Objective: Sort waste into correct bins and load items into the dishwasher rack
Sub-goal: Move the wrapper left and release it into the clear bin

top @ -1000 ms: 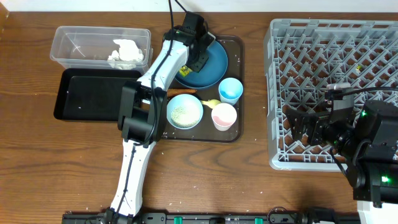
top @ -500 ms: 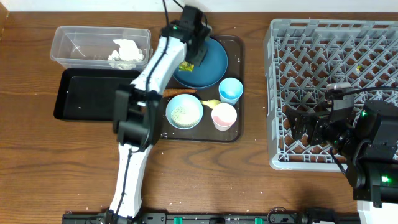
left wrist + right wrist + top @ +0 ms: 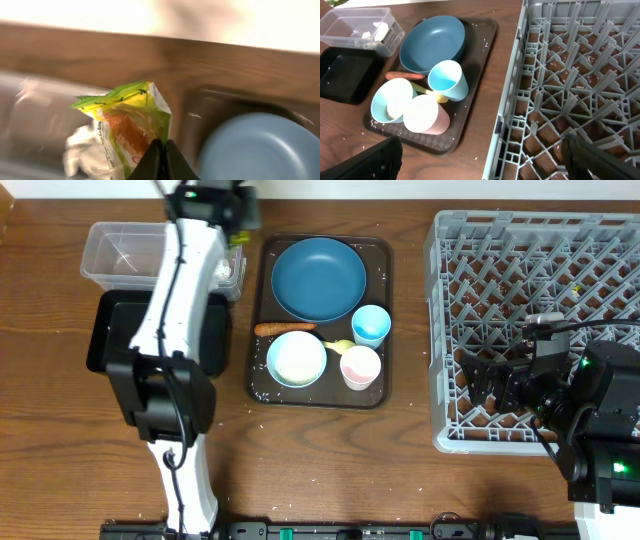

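My left gripper (image 3: 161, 159) is shut on the yellow snack wrapper (image 3: 129, 119) and holds it above the right end of the clear tub (image 3: 112, 252), where crumpled white tissue (image 3: 82, 150) lies. In the overhead view the wrapper (image 3: 237, 238) peeks out beside the arm. The dark blue bowl (image 3: 320, 278), light blue cup (image 3: 371, 325), pink cup (image 3: 360, 366), white bowl (image 3: 297, 360) with rice, carrot (image 3: 285, 328) and yellow spoon (image 3: 342, 346) sit on the brown serving tray. My right gripper (image 3: 490, 385) is open and empty over the grey rack (image 3: 540, 270).
The black tray (image 3: 112, 330) lies in front of the clear tub, partly under my left arm. Loose rice grains dot the brown serving tray (image 3: 383, 395) and the table beside it. The rack fills the right side of the table.
My left gripper has lifted the wrapper off the dark blue bowl and swung left and back to the clear tub's right end. The right arm has not moved.
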Robot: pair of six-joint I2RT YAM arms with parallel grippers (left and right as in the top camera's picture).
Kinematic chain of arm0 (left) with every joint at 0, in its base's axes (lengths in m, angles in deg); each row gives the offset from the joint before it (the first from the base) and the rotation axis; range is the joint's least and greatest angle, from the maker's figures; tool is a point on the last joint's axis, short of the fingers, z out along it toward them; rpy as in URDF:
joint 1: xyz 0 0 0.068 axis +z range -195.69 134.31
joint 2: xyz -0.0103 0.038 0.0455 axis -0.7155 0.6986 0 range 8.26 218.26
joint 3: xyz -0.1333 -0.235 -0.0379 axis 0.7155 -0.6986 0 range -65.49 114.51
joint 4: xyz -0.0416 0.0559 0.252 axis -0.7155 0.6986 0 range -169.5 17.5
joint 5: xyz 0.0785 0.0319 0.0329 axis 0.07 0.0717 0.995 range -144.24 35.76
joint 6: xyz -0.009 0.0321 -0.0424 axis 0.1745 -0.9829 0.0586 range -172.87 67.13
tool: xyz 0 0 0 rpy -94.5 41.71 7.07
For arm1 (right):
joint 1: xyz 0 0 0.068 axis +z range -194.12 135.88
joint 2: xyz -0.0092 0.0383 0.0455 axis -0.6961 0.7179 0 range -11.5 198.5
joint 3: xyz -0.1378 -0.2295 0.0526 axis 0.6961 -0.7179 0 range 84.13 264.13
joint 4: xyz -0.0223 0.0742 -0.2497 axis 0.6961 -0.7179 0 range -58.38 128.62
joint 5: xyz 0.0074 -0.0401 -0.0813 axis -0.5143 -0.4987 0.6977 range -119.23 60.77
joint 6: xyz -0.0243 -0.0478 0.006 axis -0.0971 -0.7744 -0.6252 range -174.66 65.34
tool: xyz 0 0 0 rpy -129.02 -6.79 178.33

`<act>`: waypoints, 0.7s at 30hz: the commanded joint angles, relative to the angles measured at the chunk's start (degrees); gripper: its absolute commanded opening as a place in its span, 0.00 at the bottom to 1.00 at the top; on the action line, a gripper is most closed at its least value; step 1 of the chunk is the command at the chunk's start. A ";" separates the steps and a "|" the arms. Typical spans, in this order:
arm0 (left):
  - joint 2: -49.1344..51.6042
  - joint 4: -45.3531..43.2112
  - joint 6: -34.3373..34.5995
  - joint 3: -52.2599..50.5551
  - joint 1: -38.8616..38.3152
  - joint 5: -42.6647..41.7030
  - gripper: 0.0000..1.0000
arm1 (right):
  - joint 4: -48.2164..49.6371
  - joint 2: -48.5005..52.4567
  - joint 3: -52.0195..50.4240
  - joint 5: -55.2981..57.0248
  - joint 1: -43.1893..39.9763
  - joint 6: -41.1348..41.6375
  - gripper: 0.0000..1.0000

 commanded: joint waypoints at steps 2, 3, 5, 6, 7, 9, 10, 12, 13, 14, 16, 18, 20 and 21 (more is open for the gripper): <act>3.13 0.35 16.96 -1.09 5.84 3.67 0.06 | 0.31 -0.09 1.27 -0.04 -0.74 0.72 0.99; 3.87 0.33 19.45 -1.09 6.91 3.65 0.06 | 0.42 -0.09 1.27 -0.04 -0.74 0.72 0.99; 5.29 0.22 22.40 -1.09 8.52 3.63 0.07 | 0.68 -0.09 1.27 -0.07 -0.74 0.74 0.99; 5.88 0.13 22.77 -1.09 9.09 3.58 0.09 | 0.79 -0.09 1.27 -0.07 -0.74 0.74 0.99; 6.36 0.13 22.88 -1.09 9.53 3.54 0.12 | 0.81 -0.09 1.27 -0.07 -0.74 0.74 0.99; 6.95 0.15 22.88 -1.09 10.01 3.43 0.29 | 0.81 -0.09 1.27 -0.07 -0.74 0.74 0.99; 7.04 0.17 22.86 -1.09 10.03 3.43 0.40 | 0.81 -0.09 1.27 -0.07 -0.74 0.74 0.99; 6.97 0.09 22.84 -1.07 10.01 3.43 0.52 | 0.83 -0.09 1.27 -0.07 -0.74 0.74 0.99; 6.78 0.00 22.47 -0.96 9.99 3.41 0.58 | 0.83 -0.09 1.27 -0.07 -0.74 0.74 0.99; 6.60 -0.13 21.64 -0.76 9.97 3.17 0.61 | 0.81 -0.09 1.27 -0.07 -0.74 0.74 0.99; 5.70 -0.11 18.18 -0.22 9.97 0.48 0.64 | 0.81 -0.09 1.27 -0.07 -0.74 0.74 0.99; 4.28 0.02 14.60 -0.20 9.97 -3.69 0.65 | 0.79 -0.09 1.27 -0.07 -0.74 0.74 0.99; 2.38 0.94 10.95 -0.20 9.79 -8.81 0.65 | 0.83 -0.09 1.27 -0.07 -0.74 0.74 0.99; 0.98 2.23 8.79 -0.20 9.64 -11.61 0.66 | 0.85 -0.09 1.27 -0.07 -0.74 0.74 0.99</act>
